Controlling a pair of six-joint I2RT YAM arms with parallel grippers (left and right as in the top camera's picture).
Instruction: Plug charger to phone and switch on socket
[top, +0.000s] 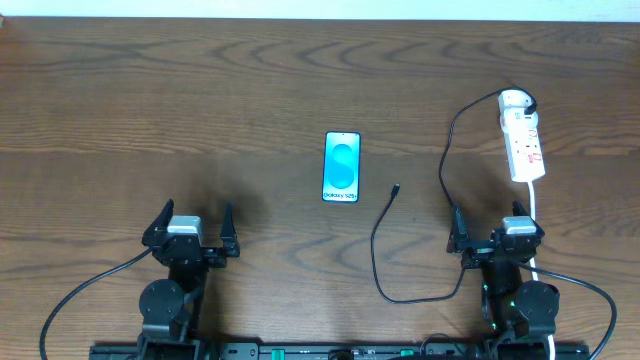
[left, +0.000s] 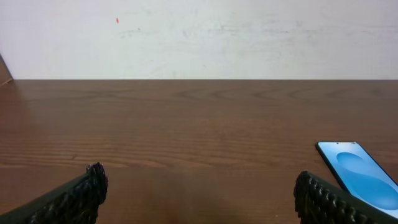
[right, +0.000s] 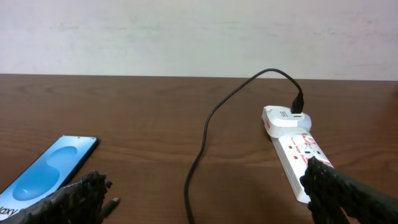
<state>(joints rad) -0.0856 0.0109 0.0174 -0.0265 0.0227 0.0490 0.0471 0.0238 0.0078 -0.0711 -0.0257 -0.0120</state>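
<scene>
We look down on a dark brown wood-grain bench (top: 200, 90). A slim rectangular phone with a bright blue screen and dark "Galaxy S25" text (top: 342, 167) lies flat near the middle. Its long edges run away from the robot, and open wood surrounds it on every side.

Just right of the phone, not touching it, lies the small black plug tip (top: 396, 187) of the long thin black charger cable (top: 374, 245). The cable curves toward the near edge and loops rightward. It then climbs to a white adapter (top: 515, 100) seated in the far end of the white elongated power strip (top: 524, 145). The strip lies along the right side, well apart from the phone. Its thick white cord (top: 533, 195) runs back toward the near edge.

The left hand (top: 196, 214) sits at the near left, released, fingers spread wide and grasping nothing. Broad open wood stretches ahead of it, with the phone ahead to its right.

The right hand (top: 495, 222) sits at the near right, also released and holding nothing. The cable passes close by its left finger; we cannot tell whether they touch. The strip lies ahead by its right finger. The bench's far edge meets a pale wall (left: 199, 37).
</scene>
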